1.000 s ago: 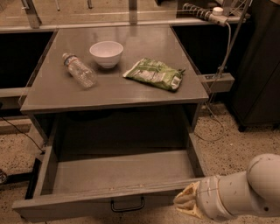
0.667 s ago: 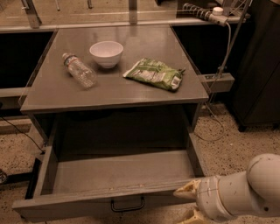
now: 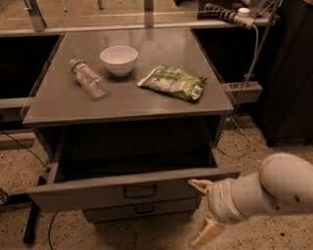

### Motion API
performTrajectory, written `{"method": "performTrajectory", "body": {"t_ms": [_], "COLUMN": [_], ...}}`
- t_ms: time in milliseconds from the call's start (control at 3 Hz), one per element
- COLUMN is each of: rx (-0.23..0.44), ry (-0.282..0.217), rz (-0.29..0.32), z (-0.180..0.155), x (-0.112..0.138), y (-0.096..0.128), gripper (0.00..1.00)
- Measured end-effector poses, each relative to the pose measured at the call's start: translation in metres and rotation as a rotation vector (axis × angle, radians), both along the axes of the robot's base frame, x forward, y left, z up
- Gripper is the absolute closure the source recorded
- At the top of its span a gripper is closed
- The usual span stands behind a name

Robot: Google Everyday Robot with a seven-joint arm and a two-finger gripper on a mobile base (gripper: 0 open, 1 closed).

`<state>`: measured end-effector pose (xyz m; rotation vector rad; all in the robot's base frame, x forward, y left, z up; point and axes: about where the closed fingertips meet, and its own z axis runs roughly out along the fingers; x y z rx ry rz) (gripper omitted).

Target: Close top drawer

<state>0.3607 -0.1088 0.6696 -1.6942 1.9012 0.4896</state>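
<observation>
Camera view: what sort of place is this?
Probably a lab or workshop: power strip, speckled floor, grey cabinet with its top drawer open, the pincer near the drawer's front corner.

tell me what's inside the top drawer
Nothing shows in the open top drawer: only bare dark back wall and sides. Its floor near the front is hidden behind the front panel. The tool, open, sits by the drawer's front right corner.

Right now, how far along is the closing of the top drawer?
Done: the top drawer is pushed partway in, still open, its inside showing. In hand: the gripper, open, is at the right end of the drawer front, it seems ready to push. Left: pushing the drawer fully in.
</observation>
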Motion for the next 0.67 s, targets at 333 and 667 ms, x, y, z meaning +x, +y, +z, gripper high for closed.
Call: {"method": "performTrajectory", "body": {"t_ms": [333, 667], "rx": [0.012, 0.008], "ry": [-0.016, -0.036], "rz": [0.022, 0.026], "z": [0.000, 0.001], "x": [0.037, 0.077], "y": [0.007, 0.008], "gripper": [0.39, 0.63]}}
